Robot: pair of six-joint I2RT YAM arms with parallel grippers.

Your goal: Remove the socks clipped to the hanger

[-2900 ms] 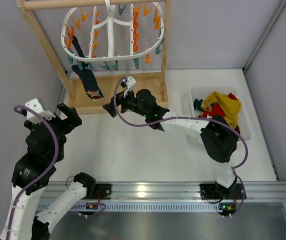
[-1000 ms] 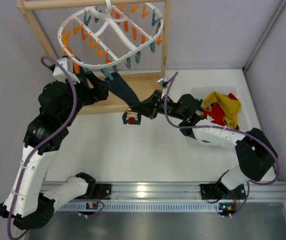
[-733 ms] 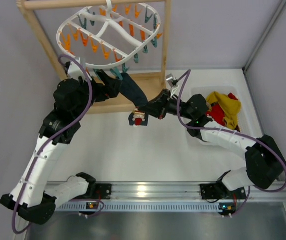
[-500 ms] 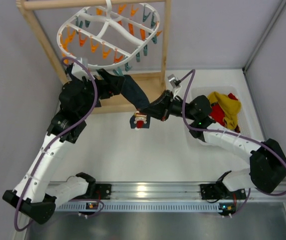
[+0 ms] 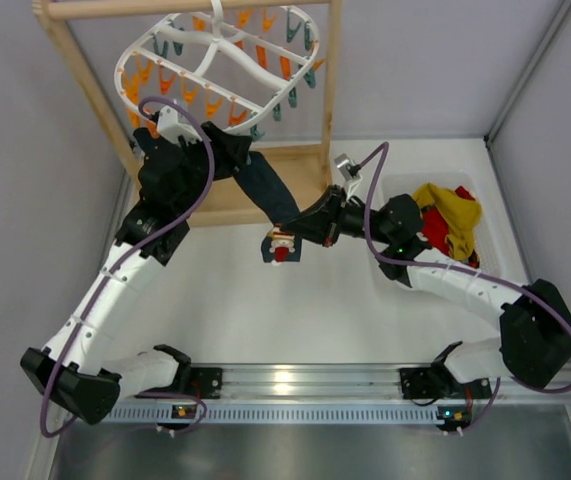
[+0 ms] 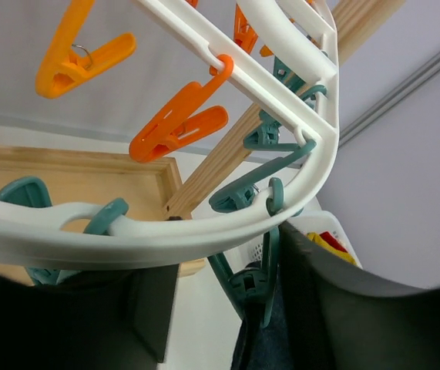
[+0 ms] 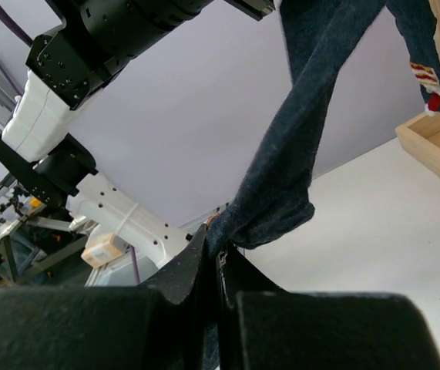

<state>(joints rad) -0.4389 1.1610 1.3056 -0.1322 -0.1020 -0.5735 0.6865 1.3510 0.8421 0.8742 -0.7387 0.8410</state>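
The white hanger (image 5: 220, 70) hangs tilted from the wooden frame, its orange and teal clips dangling. One navy sock (image 5: 270, 195) stretches taut from a teal clip (image 6: 262, 281) on the hanger's rim down to my right gripper (image 5: 303, 224), which is shut on it (image 7: 213, 250). The sock's patterned cuff (image 5: 282, 245) dangles below the grip. My left gripper (image 5: 227, 150) is up at the rim, open, its jaws either side of that teal clip (image 6: 231, 304). The right finger (image 6: 335, 308) is close against the clip; the left finger (image 6: 154, 308) stands apart. More socks (image 5: 450, 215), yellow and red, lie in the bin.
The wooden frame's right post (image 5: 330, 100) and base tray (image 5: 265, 200) stand just behind both grippers. A white bin (image 5: 390, 190) sits at the right behind the right arm. Grey walls close in left, back and right.
My left arm has reached further up and right to the hanger's rim and its jaws have narrowed round the teal clip. The right gripper has pulled the sock slightly right; the hanger has swung.
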